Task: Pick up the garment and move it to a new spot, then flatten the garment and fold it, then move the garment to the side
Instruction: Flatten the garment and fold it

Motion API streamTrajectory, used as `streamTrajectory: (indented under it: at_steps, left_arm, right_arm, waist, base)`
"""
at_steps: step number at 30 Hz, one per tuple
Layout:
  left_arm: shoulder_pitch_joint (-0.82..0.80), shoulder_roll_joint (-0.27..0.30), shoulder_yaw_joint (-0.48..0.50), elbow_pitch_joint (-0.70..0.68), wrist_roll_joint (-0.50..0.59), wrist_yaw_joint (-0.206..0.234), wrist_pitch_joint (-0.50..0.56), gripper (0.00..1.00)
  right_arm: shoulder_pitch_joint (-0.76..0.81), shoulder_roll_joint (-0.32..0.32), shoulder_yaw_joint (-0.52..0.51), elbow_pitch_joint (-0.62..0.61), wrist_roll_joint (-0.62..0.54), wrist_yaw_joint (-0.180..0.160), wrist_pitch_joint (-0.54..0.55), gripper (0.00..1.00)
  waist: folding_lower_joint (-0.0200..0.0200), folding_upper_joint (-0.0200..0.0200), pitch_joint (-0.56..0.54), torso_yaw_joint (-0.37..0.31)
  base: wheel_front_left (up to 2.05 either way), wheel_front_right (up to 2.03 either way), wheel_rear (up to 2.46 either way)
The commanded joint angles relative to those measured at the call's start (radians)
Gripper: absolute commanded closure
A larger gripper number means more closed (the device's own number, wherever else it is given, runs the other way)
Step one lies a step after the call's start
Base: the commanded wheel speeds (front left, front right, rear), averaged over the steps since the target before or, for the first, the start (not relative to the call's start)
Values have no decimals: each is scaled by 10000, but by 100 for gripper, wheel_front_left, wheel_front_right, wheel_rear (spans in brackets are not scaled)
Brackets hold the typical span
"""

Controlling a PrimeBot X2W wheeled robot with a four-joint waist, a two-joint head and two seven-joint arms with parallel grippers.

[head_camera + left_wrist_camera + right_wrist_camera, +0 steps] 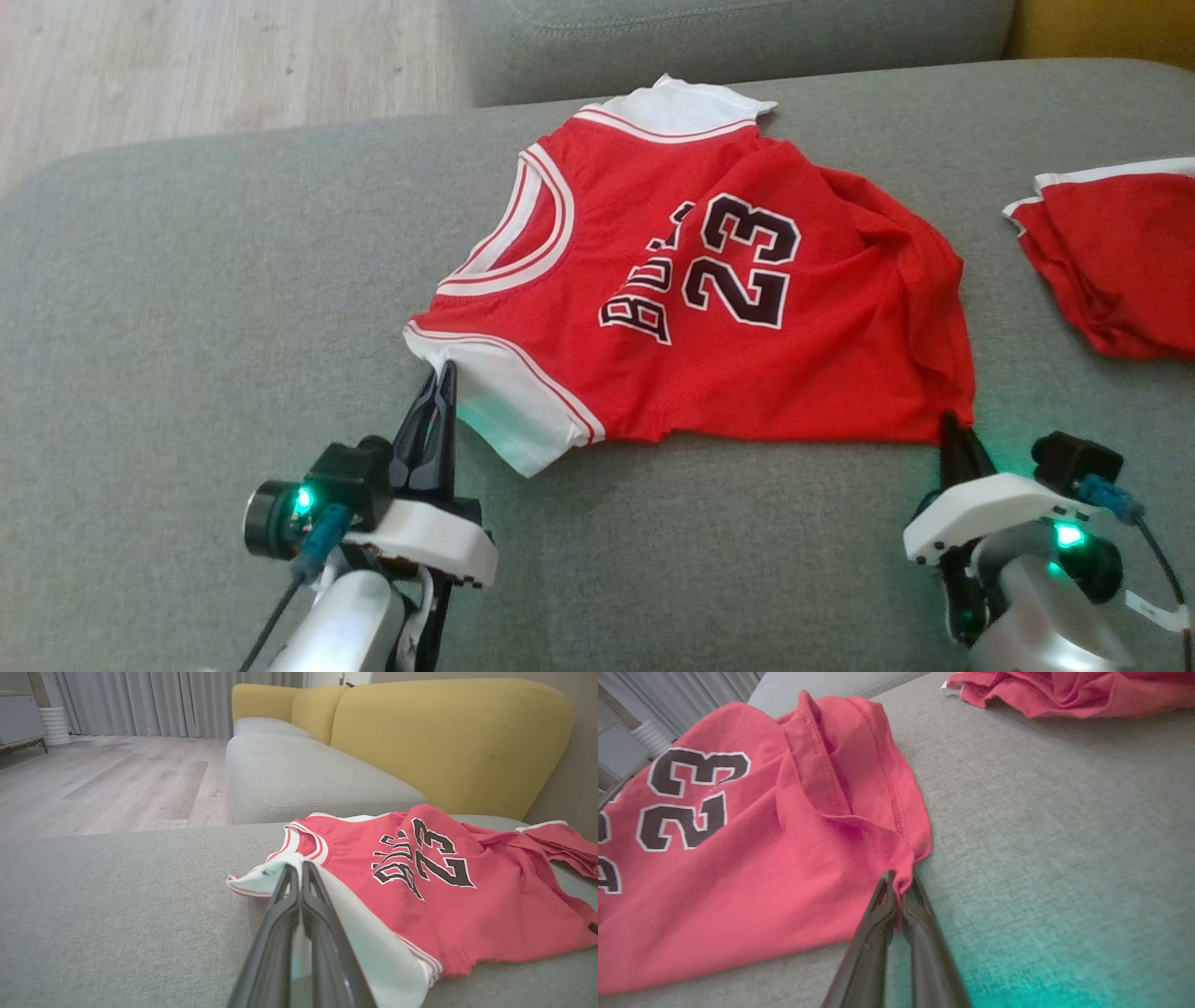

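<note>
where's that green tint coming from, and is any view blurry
head view: a green wrist lamp tints the white sleeve of the jersey; right wrist view: teal glow on the sofa cushion at lower right, and the second red garment up top is soft; left wrist view: sharp, the red looks washed pink

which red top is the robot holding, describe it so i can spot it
On the grey sofa seat, look at the middle. The red jersey lies there, its white sleeve pinched by the left gripper and a hem corner by the right gripper. Unlike the red cloth bunched at the seat's right edge, it shows a black 23.
</note>
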Motion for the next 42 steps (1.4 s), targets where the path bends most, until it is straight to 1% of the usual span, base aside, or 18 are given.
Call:
streamTrajectory:
  at_steps: [1,5,8,9,12,15,18,20,23,25,29,33,37,42]
  left_arm:
    - [-489,149,370,-299,-99,-12,-152,100]
    - [-498,139,535,-388,-350,-68,-190,100]
    - [-603,119,777,-594,-704,-180,-196,100]
    - [-781,84,975,-804,-1027,-309,-128,100]
    - [-1314,105,1252,-1157,-1375,-459,62,100]
    - [-2206,77,1529,-1425,-1820,-678,461,100]
    - [-3479,170,1847,-1491,-1985,-731,783,100]
    - [-4354,102,2109,-1444,-2211,-721,960,100]
    - [-5682,-121,2523,-1213,-2553,-587,1088,100]
    - [-6450,-299,2772,-1012,-2745,-462,1025,100]
    - [-7411,-336,3059,-764,-2692,-293,656,100]
    - [-7458,-243,3030,-971,-2625,-333,569,100]
    - [-6982,-117,2858,-1397,-2673,-323,967,100]
    - [-6550,311,2711,-1680,-2543,-255,1478,100]
  right_arm:
    - [-174,5,478,-79,182,-7,-71,100]
    - [-237,5,891,-314,504,-7,-125,100]
    - [-236,5,1373,-924,818,-7,-147,100]
    - [-230,5,1765,-1505,1157,-7,-152,100]
    - [-326,5,2162,-2521,1626,-7,-20,100]
    - [-675,-57,2134,-3741,1671,-7,346,100]
    - [-1166,-360,2077,-5129,1838,-7,898,100]
    - [-1561,-643,2099,-6014,1952,-7,1285,100]
    - [-2170,-1112,2118,-7212,2045,-7,1641,100]
    - [-2512,-1368,2029,-7820,1966,-7,1772,100]
    - [-2957,-1665,1984,-8816,1759,-7,2037,100]
    - [-2734,-1727,1801,-9752,1532,-7,2519,100]
    - [-2032,-1685,1525,-10572,1142,-7,3095,100]
    - [-1379,-1518,1180,-10935,721,-7,3865,100]
  waist:
    - [-1,0,-67,-50]
    - [-1,0,-216,-131]
    - [-1,0,-409,-208]
    - [-1,0,-547,-246]
    - [-1,0,-753,-291]
    - [-1,0,-940,-328]
    - [-1,0,-1131,-397]
    - [-1,0,-1209,-467]
    - [-1,0,-1314,-526]
    - [-1,0,-1400,-576]
    - [-1,0,-1565,-680]
    - [-1,0,-1680,-691]
    - [-1,0,-1662,-625]
    - [-1,0,-1329,-509]
  base:
    - [0,0,0]
    - [0,0,0]
    - [0,0,0]
    - [0,0,0]
    - [0,0,0]
    - [0,0,0]
    - [0,0,0]
    - [0,0,0]
    - [0,0,0]
    - [0,0,0]
    - [0,0,0]
    - [0,0,0]
    - [0,0,0]
    - [0,0,0]
